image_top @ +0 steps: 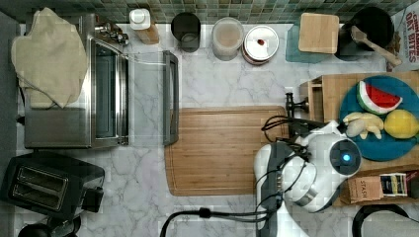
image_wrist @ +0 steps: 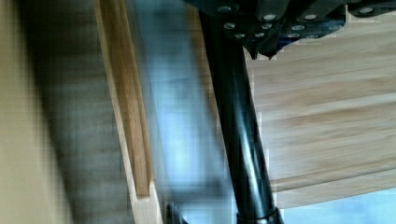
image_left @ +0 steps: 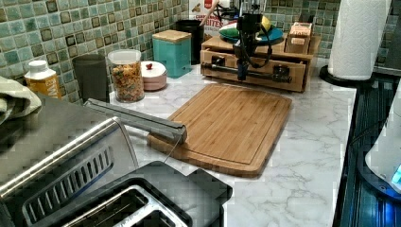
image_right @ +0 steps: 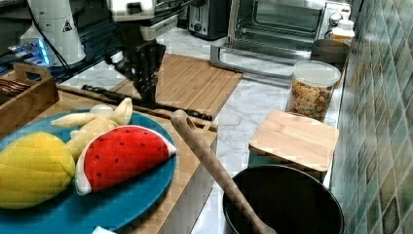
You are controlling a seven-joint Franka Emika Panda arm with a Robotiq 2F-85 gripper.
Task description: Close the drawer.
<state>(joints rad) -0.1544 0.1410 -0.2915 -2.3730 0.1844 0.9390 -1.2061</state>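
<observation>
Marble bench runs under everything, with a bamboo cutting board at the centre of the left view. My arm reaches in from the top view's lower right, wrist pointing down. My end effector hangs at the black bar handle of the drawer, upper centre of the left view; whether its fingers grip the handle I cannot tell. Drawer still stands a little out from its wooden cabinet.

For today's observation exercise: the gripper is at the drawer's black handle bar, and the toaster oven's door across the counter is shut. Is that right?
Not quite. The toaster oven's door is open, folded down flat, as the top view shows. The rest holds: the gripper is at the black handle bar of the drawer.
</observation>
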